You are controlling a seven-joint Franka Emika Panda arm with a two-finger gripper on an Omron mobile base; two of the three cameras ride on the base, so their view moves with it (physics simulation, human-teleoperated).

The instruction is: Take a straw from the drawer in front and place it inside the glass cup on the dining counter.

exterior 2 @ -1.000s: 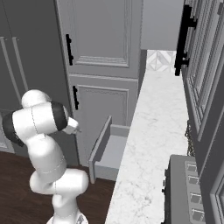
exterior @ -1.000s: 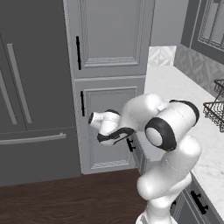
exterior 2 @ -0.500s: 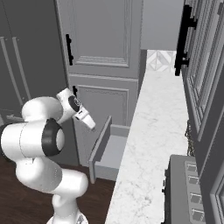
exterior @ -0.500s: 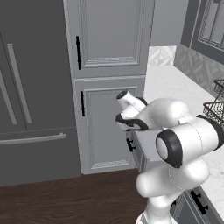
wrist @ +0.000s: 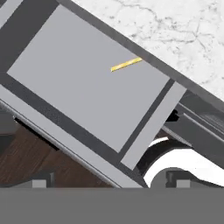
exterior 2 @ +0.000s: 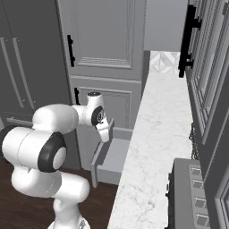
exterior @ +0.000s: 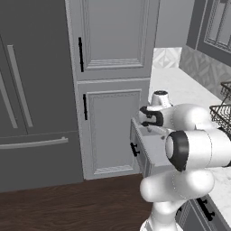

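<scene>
— Straw (wrist: 126,64) first: where is that thin, short yellow stick?

— On the pale grey floor of the deep grey drawer (wrist: 87,83), which stands pulled out. It lies flat, close to the drawer's edge under the white marble-veined worktop (wrist: 175,30), a little off the corner, nothing touching it.

— And the two-finger gripper (exterior 2: 103,129)?

— Above the drawer, pointing down into it, jaws spread wide and holding nothing. I'd judge the reach-in step is in hand: the drawer is open, the straw not yet grasped.

— What does the next move call for?

— Coming down over the straw with the fingers either side of it, across its length. It is thin and lies flat, so the tips must go nearly to the floor, and the side wall leaves little room there.

— What do the views add to each other?

— The hand view gives the straw and its lie; the right base view gives the gripper's height over the drawer; the left base view gives the drawer's black bar handle (exterior: 134,149).
</scene>
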